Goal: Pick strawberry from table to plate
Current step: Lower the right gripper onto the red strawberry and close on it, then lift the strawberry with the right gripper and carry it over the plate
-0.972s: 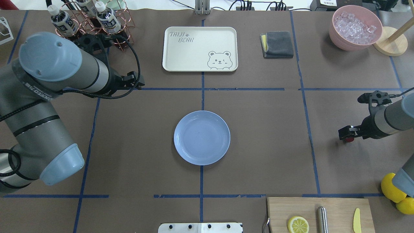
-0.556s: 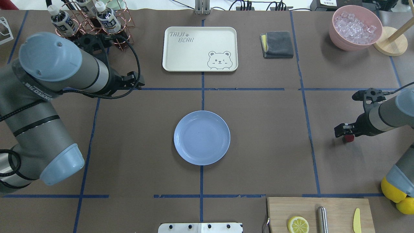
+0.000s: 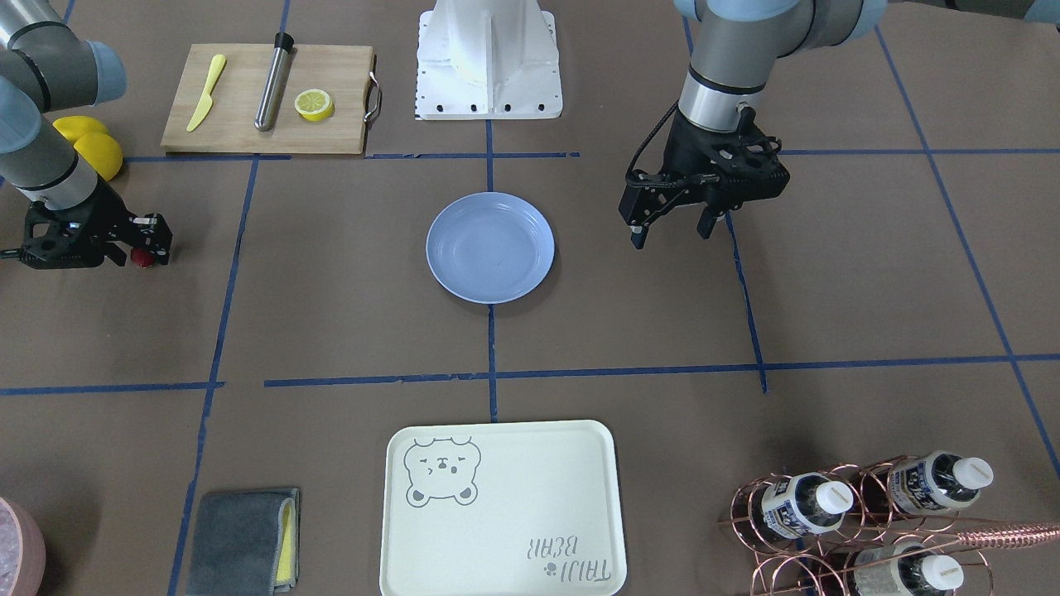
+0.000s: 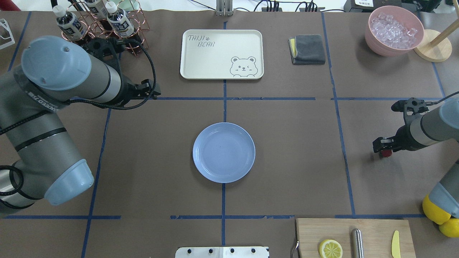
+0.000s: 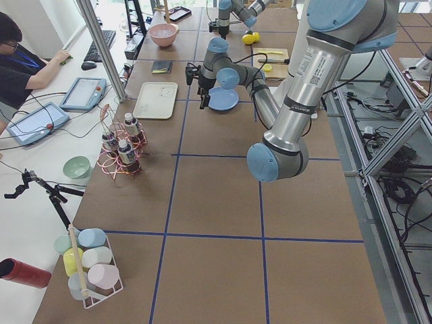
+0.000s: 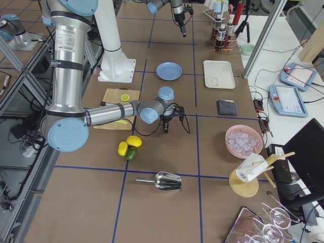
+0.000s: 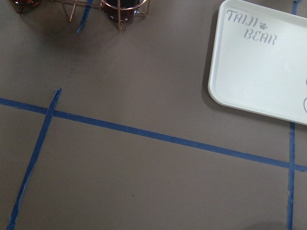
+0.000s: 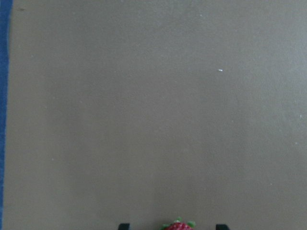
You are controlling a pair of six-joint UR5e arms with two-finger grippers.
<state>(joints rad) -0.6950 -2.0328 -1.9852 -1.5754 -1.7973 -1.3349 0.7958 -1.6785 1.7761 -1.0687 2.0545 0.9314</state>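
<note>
Compared with a second ago, the right gripper (image 4: pixel 383 148) has shifted slightly leftward at the right edge of the overhead view, while the left arm has not moved. Its claw is released: in the right wrist view the strawberry (image 8: pixel 178 225) sits between the two fingertips (image 8: pixel 123 225) with a gap on each side. The berry lies on the table (image 4: pixel 294 161), well apart from the light-blue plate (image 4: pixel 200 138) at the centre of the frame. The left gripper (image 3: pixel 669 232) hangs above the table to the right of the plate in the front view, fingers spread and holding nothing. At upper right of the overhead view a pink bowl (image 4: pixel 373 37) holds ice cubes (image 4: pixel 393 28). At upper left a copper wire rack (image 4: pixel 138 27) holds bottles (image 4: pixel 120 22). The bear-print tray (image 4: pixel 215 57) lies at top centre.
</note>
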